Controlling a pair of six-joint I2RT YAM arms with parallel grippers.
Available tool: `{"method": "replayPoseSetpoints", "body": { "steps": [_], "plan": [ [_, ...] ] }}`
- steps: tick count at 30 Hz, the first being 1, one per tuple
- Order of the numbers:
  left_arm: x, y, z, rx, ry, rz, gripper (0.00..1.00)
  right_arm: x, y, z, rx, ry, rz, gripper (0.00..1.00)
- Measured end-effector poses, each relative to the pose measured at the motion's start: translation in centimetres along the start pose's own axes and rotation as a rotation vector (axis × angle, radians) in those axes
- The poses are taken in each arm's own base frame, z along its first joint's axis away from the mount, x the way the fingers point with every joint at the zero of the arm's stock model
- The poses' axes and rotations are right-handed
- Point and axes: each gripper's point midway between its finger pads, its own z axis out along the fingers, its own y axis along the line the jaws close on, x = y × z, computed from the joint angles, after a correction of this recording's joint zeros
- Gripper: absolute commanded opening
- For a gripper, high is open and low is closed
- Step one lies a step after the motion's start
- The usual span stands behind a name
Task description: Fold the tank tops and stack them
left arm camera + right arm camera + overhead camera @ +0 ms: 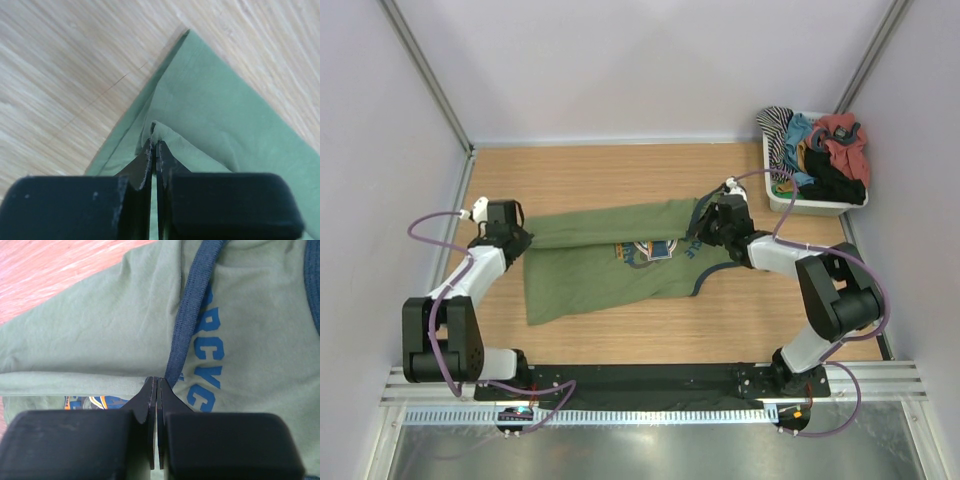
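Wooden table [620,170] | my left gripper [154,147] clamps top [580,275] at hem | right gripper [157,382] clamps it at trim [189,320] | both ends held, probably to fold lengthwise

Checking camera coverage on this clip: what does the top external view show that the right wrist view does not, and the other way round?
Only top external: the whole olive green tank top lying across the table, the left gripper at its left end, and a white bin of other garments at the far right corner. Only right wrist: close detail of the blue lettering on the cloth and of the ribbed dark trim running down to the fingertips. Both: the right gripper shut on the top's right end, with bare wooden table beyond it.
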Motion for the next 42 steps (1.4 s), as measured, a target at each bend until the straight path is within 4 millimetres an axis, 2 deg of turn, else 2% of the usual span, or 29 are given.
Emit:
{"method": "replayPoseSetpoints", "body": {
  "steps": [8, 9, 10, 11, 13, 14, 16, 18, 22, 23, 26, 28, 30, 32, 37, 42],
  "plan": [
    [1.1, 1.6, 0.3, -0.046, 0.01, 0.008, 0.01, 2.0, -0.9, -0.1, 0.026, 0.011, -0.015, 0.03],
    [1.1, 1.7, 0.3, -0.051, 0.007, 0.007, 0.03, 2.4, -1.0, -0.1, 0.03, 0.015, -0.02, 0.07],
    [1.1, 1.8, 0.4, -0.057, 0.004, 0.007, 0.08, 2.8, -1.0, -0.2, 0.035, 0.016, -0.025, 0.11],
    [1.1, 1.9, 0.4, -0.063, 0.002, 0.006, 0.23, 3.0, -1.1, -0.2, 0.04, 0.015, -0.029, 0.14],
    [1.2, 2.4, 0.4, -0.078, -0.004, -0.001, 0.34, 3.3, -1.4, -0.4, 0.058, 0.008, -0.034, 0.24],
    [1.4, 2.7, 0.4, -0.085, -0.006, -0.006, 0.35, 3.3, -1.4, -0.5, 0.063, 0.002, -0.034, 0.29],
    [1.7, 3.5, 0.0, -0.096, -0.016, -0.015, 0.35, 3.1, -1.9, -1.1, 0.081, -0.027, -0.035, 0.3],
    [1.8, 4.0, -0.6, -0.099, -0.031, -0.021, 0.36, 2.6, -2.2, -2.0, 0.094, -0.065, -0.034, 0.31],
    [0.7, 3.9, -1.5, -0.085, -0.081, -0.047, 0.6, 1.2, -2.3, -2.9, 0.106, -0.133, -0.031, 0.39],
    [0.4, 3.9, -1.7, -0.083, -0.092, -0.052, 0.62, 0.9, -2.2, -2.9, 0.106, -0.145, -0.03, 0.44],
    [0.3, 4.0, -1.6, -0.092, -0.1, -0.055, 0.67, 0.5, -2.6, -2.9, 0.127, -0.162, -0.032, 0.47],
    [0.5, 4.1, -1.1, -0.109, -0.085, -0.046, 0.69, 0.3, -2.8, -2.9, 0.148, -0.166, -0.033, 0.51],
    [0.7, 4.0, -0.4, -0.125, -0.064, -0.036, 0.69, -0.4, -2.9, -2.7, 0.179, -0.172, -0.033, 0.6],
    [0.6, 3.4, 0.4, -0.134, -0.044, -0.028, 0.7, -1.3, -2.8, -2.6, 0.205, -0.186, -0.032, 0.63],
    [0.2, 2.2, 2.1, -0.138, -0.015, -0.022, 0.65, -3.9, -3.0, -2.1, 0.27, -0.209, -0.011, 0.61],
    [0.0, 2.2, 3.1, -0.157, 0.002, -0.027, 0.64, -7.5, -5.1, -0.4, 0.351, -0.205, 0.062, 0.61]
  ]
}}
